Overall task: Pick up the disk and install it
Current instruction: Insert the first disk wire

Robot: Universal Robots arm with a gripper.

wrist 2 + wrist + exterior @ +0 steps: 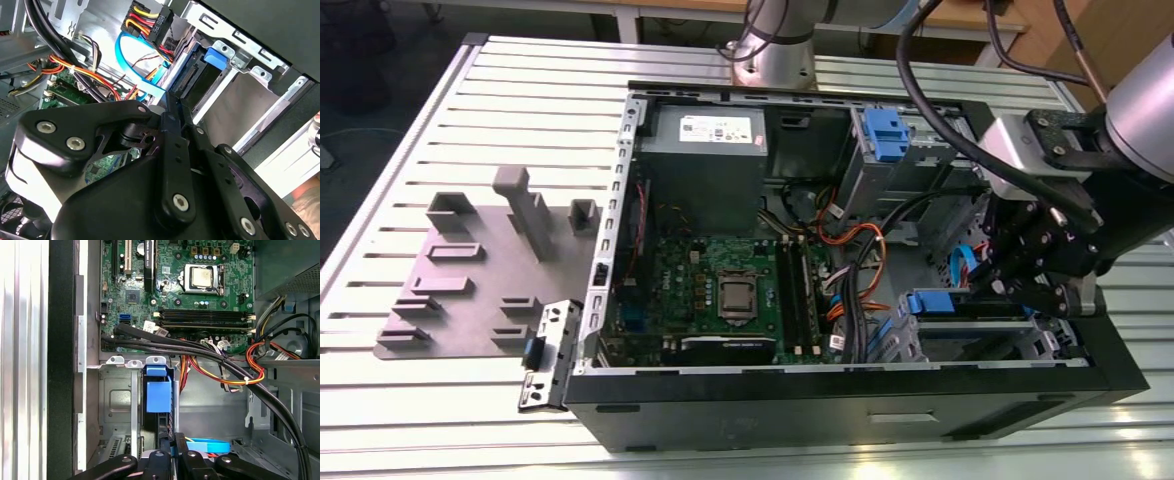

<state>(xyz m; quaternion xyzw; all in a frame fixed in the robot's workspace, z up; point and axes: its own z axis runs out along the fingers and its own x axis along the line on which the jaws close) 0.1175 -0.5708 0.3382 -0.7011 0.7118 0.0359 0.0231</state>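
Blue plastic marks the disk (159,395), which sits upright in the drive cage (974,335) at the lower front corner of the open computer case (854,395); its blue carrier tab (939,302) shows in the exterior view toward the exterior view's right; the tool (1038,285) hangs just beside that bay, its black fingers (172,460) drawn narrow and close to the disk's edge, though contact cannot be told; the motherboard (200,285) and bundled cables (225,365) lie near; the case rests on a slatted metal table (454,400).
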